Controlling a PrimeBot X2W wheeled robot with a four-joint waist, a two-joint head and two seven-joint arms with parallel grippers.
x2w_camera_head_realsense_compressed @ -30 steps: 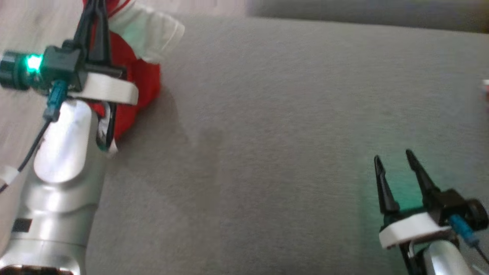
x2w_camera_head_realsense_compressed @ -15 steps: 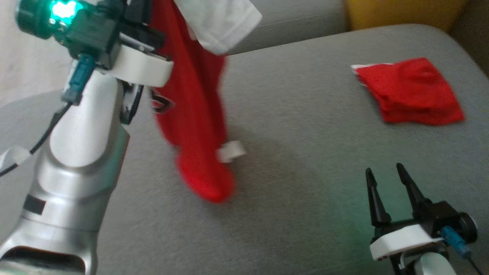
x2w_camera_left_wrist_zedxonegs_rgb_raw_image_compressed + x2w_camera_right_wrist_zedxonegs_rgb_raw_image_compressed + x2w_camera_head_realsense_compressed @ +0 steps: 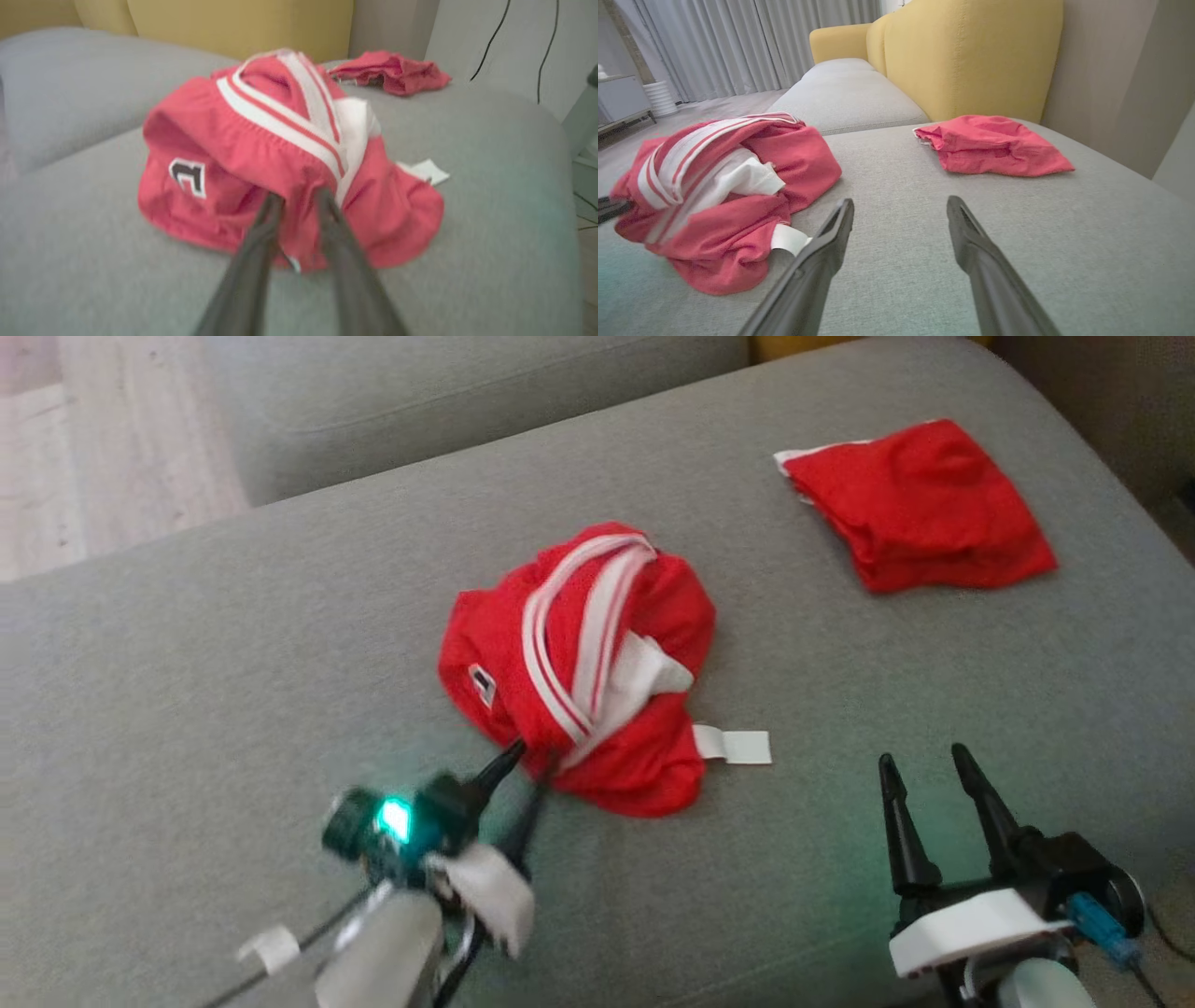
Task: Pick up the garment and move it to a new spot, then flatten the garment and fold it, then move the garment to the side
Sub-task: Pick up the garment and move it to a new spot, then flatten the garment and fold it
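- Garment [image 3: 579, 663] lies crumpled in the middle of the sofa [image 3: 233, 644].
- Left fingers [image 3: 499, 763] narrowly apart at its near edge; can't tell if pinching cloth.
- Right fingers [image 3: 894, 821] wide apart, nearby, empty.
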